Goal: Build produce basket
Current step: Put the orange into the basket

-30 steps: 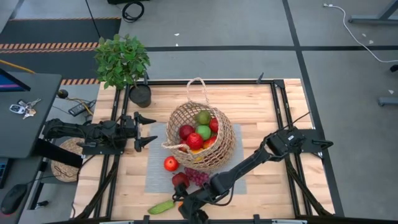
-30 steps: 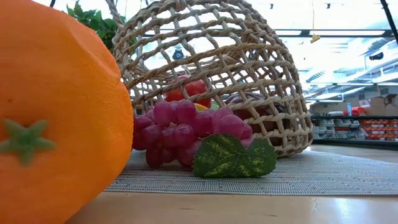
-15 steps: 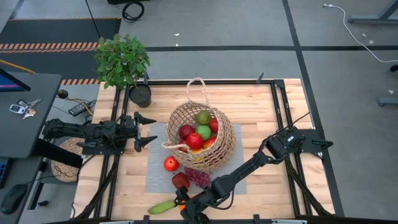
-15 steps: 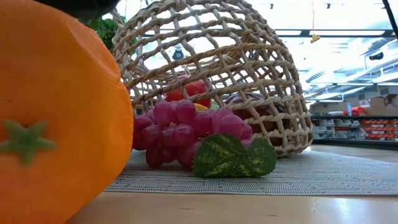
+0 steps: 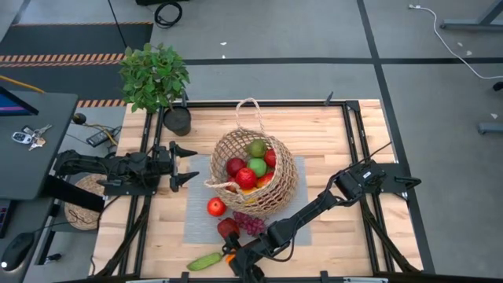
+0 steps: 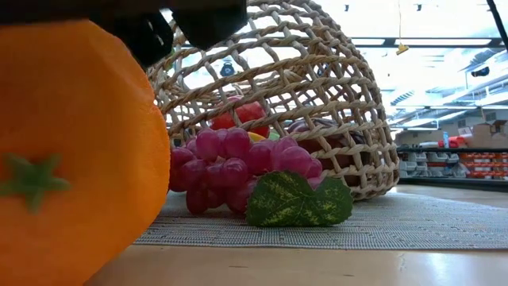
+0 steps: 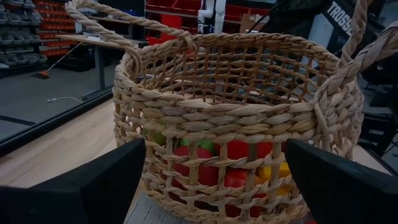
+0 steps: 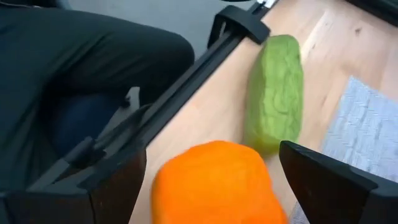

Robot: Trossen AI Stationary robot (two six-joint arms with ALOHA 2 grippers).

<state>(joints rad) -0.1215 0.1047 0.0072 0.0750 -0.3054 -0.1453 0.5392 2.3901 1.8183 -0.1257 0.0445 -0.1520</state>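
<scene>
Right end effector (image 8: pixel 211 186) lowered over orange (image 8: pixel 214 183) | fingers apart | left end effector (image 5: pixel 191 164) apart beside basket (image 5: pixel 255 169)

Both arms are dark, nearly black, built of chunky jointed segments. The left gripper (image 5: pixel 187 163) ends in two pointed, tapering fingers (image 7: pixel 74 186) with flat matte faces (plain black, no markings seen on them). The right gripper (image 5: pixel 236 263) has the same broad, angular dark fingers (image 8: pixel 329 180). White lettering, only partly readable, marks the right arm's housing (image 7: pixel 339 15) in the left wrist view.
</scene>
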